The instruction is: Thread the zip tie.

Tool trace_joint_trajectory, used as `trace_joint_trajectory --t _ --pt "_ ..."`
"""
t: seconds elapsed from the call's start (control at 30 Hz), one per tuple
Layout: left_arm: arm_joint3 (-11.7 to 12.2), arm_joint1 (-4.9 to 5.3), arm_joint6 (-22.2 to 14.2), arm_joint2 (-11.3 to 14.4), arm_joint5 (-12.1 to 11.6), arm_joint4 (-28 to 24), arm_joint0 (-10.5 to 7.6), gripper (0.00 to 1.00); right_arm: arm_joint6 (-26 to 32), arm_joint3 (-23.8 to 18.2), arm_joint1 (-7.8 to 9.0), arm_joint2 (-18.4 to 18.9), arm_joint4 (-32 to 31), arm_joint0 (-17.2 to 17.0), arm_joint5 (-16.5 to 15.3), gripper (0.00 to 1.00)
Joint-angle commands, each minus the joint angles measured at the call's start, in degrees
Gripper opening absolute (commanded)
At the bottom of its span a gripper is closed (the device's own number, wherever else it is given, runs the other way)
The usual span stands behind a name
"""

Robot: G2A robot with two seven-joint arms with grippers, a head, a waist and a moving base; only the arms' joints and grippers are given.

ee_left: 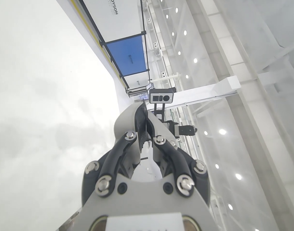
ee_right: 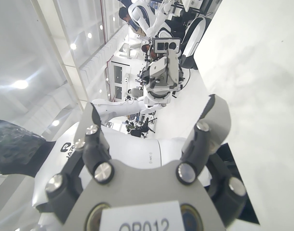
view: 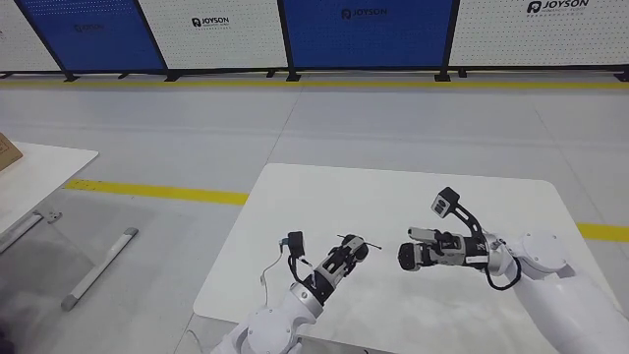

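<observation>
Above the white table (view: 413,189), toward its near edge, we see the left gripper (ee_left: 144,111) pinched closed on the thin black zip tie (ee_left: 146,129), held clear of the tabletop. Facing it, a little apart, the right gripper (ee_right: 151,114) hangs with its fingers spread wide.

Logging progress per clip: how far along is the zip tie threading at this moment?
Done: the left gripper is shut on the thin black zip tie, held above the table. In hand: the right gripper is open and empty, facing the left one with a gap between them. Left: it has not taken the tie, no loop shows, so the threading itself looks not yet begun.
</observation>
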Motion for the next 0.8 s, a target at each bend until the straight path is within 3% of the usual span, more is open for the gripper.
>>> trace_joint_trajectory --t 0.0,0.13,0.6,0.77 --pt "0.4 -0.01 0.5 0.1 1.0 1.2 -0.08 0.0 0.2 -0.7 0.31 1.0 0.1 -0.9 -0.2 1.0" --pt "1.1 -0.3 0.9 0.8 2.3 -0.5 -0.59 0.0 0.2 -0.7 0.31 1.0 0.1 -0.9 -0.2 1.0" --pt "1.8 -0.3 1.1 0.5 2.1 0.5 -1.05 0.0 0.2 -0.7 0.31 1.0 0.1 -0.9 -0.2 1.0" --pt "3.0 0.44 -2.8 -3.9 0.4 -0.8 -0.24 0.0 0.2 -0.7 0.31 1.0 0.1 -0.9 -0.2 1.0"
